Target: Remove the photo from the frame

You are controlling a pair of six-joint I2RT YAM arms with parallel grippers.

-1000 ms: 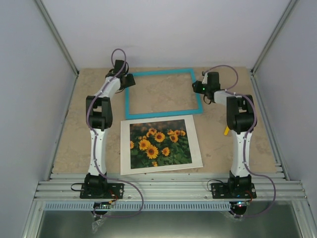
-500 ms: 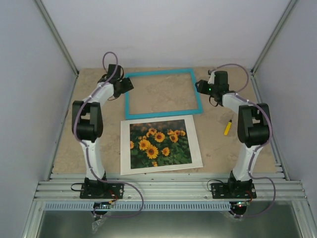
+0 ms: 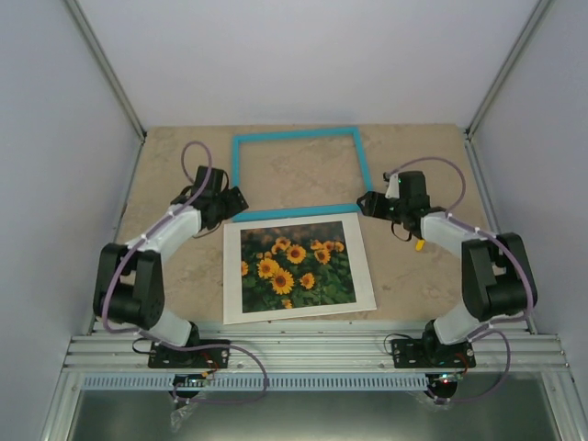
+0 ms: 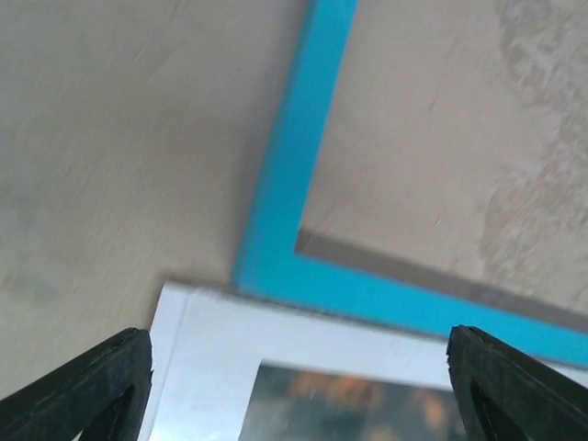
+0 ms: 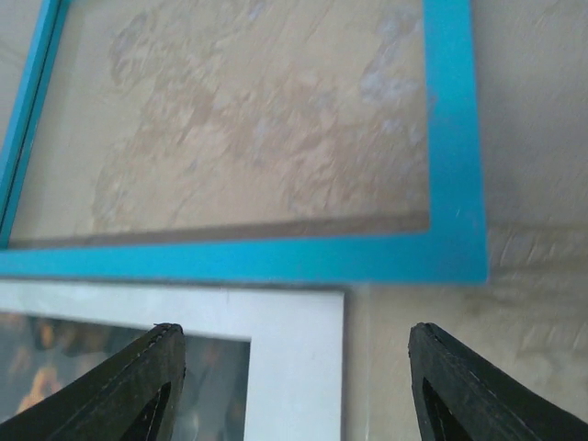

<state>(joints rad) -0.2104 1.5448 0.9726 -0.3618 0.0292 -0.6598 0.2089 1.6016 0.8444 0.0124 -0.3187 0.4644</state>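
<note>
Yellow sunflower photo (image 3: 297, 268) flat, far corners by left claw (image 3: 237, 200) and right claw (image 3: 365, 204), both agape, empty, frame (image 3: 299, 134) beyond

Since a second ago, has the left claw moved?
Yes. The left claw pulled back from the far-left corner of the frame to its near-left corner.
</note>
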